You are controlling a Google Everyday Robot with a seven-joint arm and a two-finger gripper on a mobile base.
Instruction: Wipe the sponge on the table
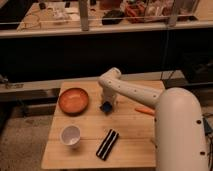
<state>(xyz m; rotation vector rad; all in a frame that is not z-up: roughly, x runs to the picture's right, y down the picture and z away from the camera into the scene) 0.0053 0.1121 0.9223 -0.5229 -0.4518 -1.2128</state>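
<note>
The table (125, 132) is a small square one with a light plank top. My white arm reaches in from the lower right and bends down over the table's back middle. At its end, my gripper (106, 104) points down and is shut on the sponge (105, 107), a small blue block pressed against the tabletop just right of the orange bowl. The arm's large forearm covers the table's right side.
An orange bowl (74, 100) sits at the table's back left. A white cup (70, 135) stands at the front left, and a long black bar with a pale stripe (107, 144) lies at the front middle. An orange stick (145, 110) lies beside the arm. A cluttered workbench (100, 20) runs behind.
</note>
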